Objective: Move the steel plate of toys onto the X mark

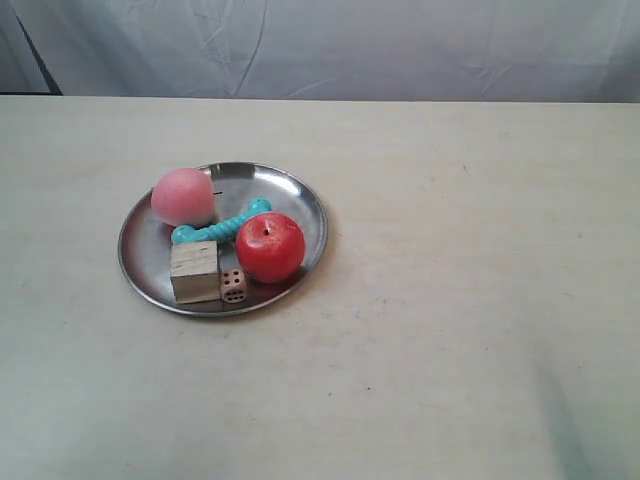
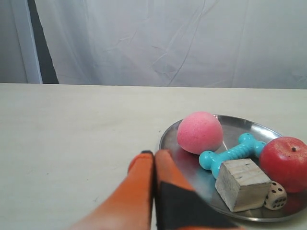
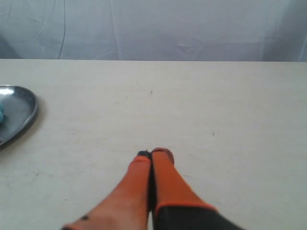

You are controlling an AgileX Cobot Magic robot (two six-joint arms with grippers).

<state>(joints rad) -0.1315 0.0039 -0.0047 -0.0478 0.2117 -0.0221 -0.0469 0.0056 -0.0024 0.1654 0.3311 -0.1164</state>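
The steel plate (image 1: 290, 196) lies on the table, left of centre in the exterior view. It holds a pink ball (image 1: 183, 195), a teal bone (image 1: 222, 227), a red apple (image 1: 270, 247), a wooden cube (image 1: 194, 271) and a small die (image 1: 233, 285). My left gripper (image 2: 154, 154) is shut and empty. Its tips are well above the table, and they do not touch the plate. My right gripper (image 3: 153, 153) is shut and empty over bare table, well away from the plate (image 3: 17, 108). I cannot make out the X mark. Neither gripper shows in the exterior view.
A pale table (image 1: 460, 330) stretches wide to the exterior view's right of the plate. A white cloth backdrop (image 1: 350, 45) hangs behind the table's far edge. A few tiny dark specks dot the tabletop.
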